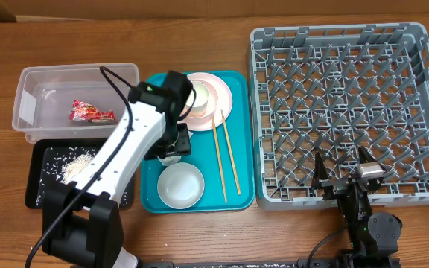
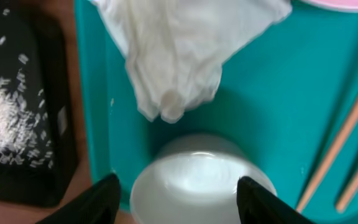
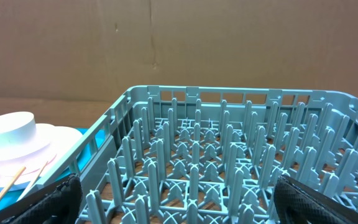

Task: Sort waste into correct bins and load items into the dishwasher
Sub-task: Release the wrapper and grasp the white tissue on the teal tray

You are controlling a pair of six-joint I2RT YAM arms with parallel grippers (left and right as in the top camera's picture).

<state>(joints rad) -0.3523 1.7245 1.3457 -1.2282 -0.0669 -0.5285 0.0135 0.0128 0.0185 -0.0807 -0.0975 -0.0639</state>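
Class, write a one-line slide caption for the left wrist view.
Open left end effector frames a small pale bowl, crumpled white paper napkin ahead on the teal serving tray.

Place: a robot test bench in a lab, laid out as a kitchen clear-up station.
Machines: a white-and-black jointed robot arm (image 1: 118, 152) and a smaller black robot arm (image 1: 371, 223) stand at the near edge.
Surface: a brown wood-grain tabletop (image 1: 199, 30).
Backdrop: a plain brown cardboard sheet (image 3: 166, 43) stands behind it.
Kitchen props: a large square grey plastic dish rack (image 1: 338, 30) with upright pegs, just beside a teal rectangular plastic serving tray (image 1: 149, 195).
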